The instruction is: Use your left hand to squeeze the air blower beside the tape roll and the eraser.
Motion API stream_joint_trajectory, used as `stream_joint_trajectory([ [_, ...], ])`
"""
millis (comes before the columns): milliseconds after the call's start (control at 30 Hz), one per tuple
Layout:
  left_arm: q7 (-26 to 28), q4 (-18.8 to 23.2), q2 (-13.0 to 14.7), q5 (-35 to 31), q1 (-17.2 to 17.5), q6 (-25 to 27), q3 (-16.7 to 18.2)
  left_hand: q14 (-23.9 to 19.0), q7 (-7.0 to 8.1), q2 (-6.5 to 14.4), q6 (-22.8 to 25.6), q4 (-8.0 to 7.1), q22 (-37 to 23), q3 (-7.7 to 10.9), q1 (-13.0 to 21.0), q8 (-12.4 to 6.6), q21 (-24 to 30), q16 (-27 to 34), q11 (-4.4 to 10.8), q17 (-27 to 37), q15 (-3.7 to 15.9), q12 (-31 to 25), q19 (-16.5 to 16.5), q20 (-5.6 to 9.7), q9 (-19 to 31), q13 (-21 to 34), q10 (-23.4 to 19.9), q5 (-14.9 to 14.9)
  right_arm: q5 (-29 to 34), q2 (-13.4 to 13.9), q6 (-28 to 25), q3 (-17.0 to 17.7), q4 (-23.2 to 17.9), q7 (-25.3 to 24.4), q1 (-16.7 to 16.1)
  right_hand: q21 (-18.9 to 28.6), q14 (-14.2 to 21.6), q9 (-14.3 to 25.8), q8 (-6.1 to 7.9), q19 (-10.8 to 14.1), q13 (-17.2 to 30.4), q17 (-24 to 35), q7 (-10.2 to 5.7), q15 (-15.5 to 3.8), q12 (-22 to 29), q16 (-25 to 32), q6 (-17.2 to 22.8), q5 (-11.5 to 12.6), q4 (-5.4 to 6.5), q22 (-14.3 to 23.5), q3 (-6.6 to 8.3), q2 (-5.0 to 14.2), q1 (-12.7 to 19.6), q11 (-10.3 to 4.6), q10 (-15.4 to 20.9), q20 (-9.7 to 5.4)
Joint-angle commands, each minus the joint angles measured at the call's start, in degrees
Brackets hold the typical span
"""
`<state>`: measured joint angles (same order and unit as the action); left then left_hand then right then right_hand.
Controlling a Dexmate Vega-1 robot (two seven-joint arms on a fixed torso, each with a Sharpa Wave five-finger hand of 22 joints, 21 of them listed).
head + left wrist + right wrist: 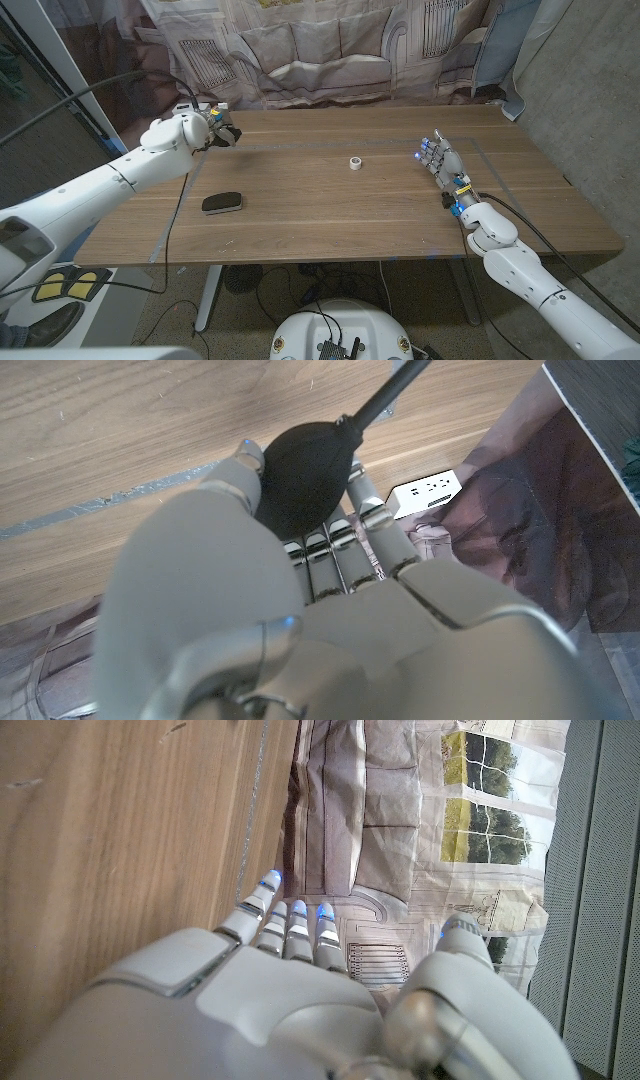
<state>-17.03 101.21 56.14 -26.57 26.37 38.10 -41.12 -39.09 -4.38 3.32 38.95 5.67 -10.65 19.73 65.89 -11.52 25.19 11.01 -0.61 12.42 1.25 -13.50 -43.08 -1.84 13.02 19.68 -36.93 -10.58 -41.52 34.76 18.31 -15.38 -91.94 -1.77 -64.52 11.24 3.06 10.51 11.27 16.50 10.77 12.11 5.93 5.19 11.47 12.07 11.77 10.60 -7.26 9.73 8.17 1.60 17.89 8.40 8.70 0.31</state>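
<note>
Head view puts your right hand (440, 165) nearest, at the right of the frame over the wooden table (350, 215), fingers straight, slightly apart and holding nothing. Left of centre lies the flat black oval eraser (222, 203). Further back, mid-frame, sits the small white tape roll (355, 162). At the upper left, your left hand (205, 130) grips the black rubber air blower (305, 475), fingers clamped round its bulb.

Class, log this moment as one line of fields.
left hand: grips air blower | right hand: open, idle | tape roll: mid-table | eraser: untouched
</note>
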Motion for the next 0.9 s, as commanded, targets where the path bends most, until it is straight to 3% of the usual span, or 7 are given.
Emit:
stream_joint_trajectory([
  [33, -1.8, 0.9, 0.5, -1.3, 0.1, 0.3, 0.2, 0.3, 0.22, -0.3, -0.3, 0.01, -0.1, -0.56, -0.9, 0.04, -0.3, 0.3, 0.06, 0.1, 0.12, 0.1, 0.1, -0.01, 0.1, 0.1, 0.5, 0.0, 0.0, 0.4, 0.2, 0.8, -0.9, -0.8, -1.2, 0.0, 0.6, 0.1, -0.12, 0.5, 0.3, 0.1, 0.12, 0.14, 0.1, 0.1, 0.2, -0.1, -0.41, 0.2, 0.28, 0.79, 0.4, -0.24, 0.6, 0.24],
  [533, -2.5, -0.1, -0.9, -2.6, -0.5, -0.4, -0.4, 0.5, 0.17, -0.1, -0.8, -0.25, -0.1, -0.98, -2.3, 0.12, -0.6, 0.4, 0.06, -0.2, 0.1, 0.5, 0.6, -0.52, 0.0, -0.1, 0.9, -0.1, -0.1, 0.7, 0.3, 1.1, -1.0, -0.6, -1.9, 0.0, 0.6, 0.1, -0.09, 0.5, 0.3, 0.0, 0.09, 0.12, 0.1, 0.0, 0.3, -0.1, -0.75, 0.1, 0.82, 1.39, 1.3, -0.28, 0.6, 0.25],
  [900, 0.4, 0.2, -1.2, -2.5, 1.3, -0.5, 0.6, -1.2, 0.62, 0.7, 0.8, 0.98, -0.1, -0.24, -1.3, -0.55, -0.1, 1.1, 0.44, -0.5, 1.0, -0.1, -0.6, -0.1, -0.2, -0.1, -0.8, -0.4, -0.2, 1.2, 0.5, 1.6, -1.3, -0.5, -2.3, 0.0, 0.7, 0.1, -0.1, 0.5, 0.3, 0.0, 0.11, 0.15, 0.1, 0.0, 0.3, -0.1, -0.93, 0.1, 1.04, 1.56, 1.8, -0.24, 0.5, 0.25],
])
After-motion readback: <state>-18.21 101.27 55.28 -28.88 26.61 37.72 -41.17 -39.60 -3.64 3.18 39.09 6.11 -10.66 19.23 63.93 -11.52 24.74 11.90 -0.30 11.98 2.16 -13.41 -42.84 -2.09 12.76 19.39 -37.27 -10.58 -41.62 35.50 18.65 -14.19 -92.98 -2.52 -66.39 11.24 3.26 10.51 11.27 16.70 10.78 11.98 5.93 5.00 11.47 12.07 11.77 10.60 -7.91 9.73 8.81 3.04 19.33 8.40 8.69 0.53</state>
